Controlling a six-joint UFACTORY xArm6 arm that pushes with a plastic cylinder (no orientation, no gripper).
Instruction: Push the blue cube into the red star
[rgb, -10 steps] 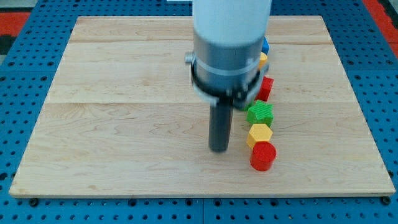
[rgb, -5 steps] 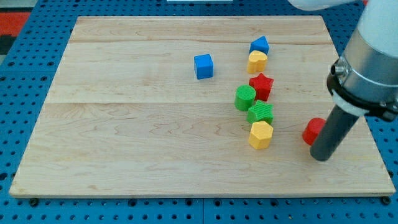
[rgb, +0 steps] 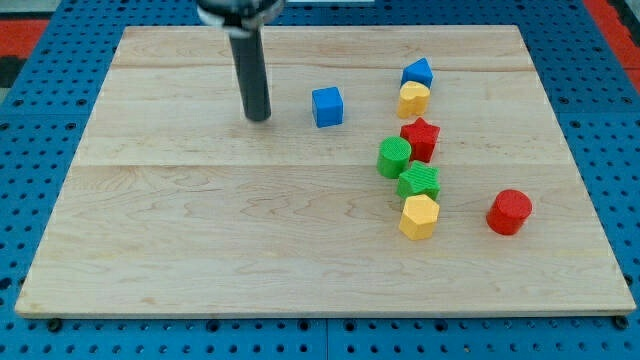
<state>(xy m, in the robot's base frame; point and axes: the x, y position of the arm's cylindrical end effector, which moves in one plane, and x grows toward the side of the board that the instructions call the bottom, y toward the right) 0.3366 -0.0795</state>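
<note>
My tip (rgb: 258, 117) crossed to blue cube's (rgb: 327, 106) left (bare rod); red star (rgb: 420, 138) beyond.

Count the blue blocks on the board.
2. The blue cube sits near the board's upper middle, just to the view's right of my tip. A second blue block is further right, touching the top of a yellow block. Nothing looks hidden.

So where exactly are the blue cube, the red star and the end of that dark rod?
blue cube (rgb: 327, 106), camera view, middle of its front face.
red star (rgb: 421, 138), camera view, centre of its top.
my tip (rgb: 258, 118), camera view, very bottom of the rod, left of the blue cube, not touching.
</note>
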